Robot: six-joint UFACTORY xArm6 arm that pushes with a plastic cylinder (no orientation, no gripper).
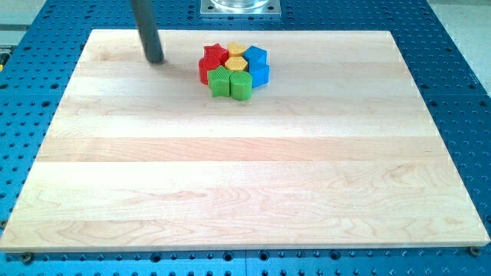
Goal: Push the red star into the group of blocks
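The red star [214, 54] sits at the upper left of a tight cluster of blocks near the view's top centre, touching its neighbours. The cluster holds another red block [204, 69] below the star, two yellow blocks [237, 50] [236, 64], two blue blocks [256, 56] [261, 74], a green ridged block [221, 81] and a green cylinder [241, 85]. My tip [156, 60] rests on the board to the left of the cluster, apart from the red star by a clear gap.
The wooden board [245, 176] lies on a blue perforated table [468, 92]. A grey metal mount [241, 7] shows at the view's top centre.
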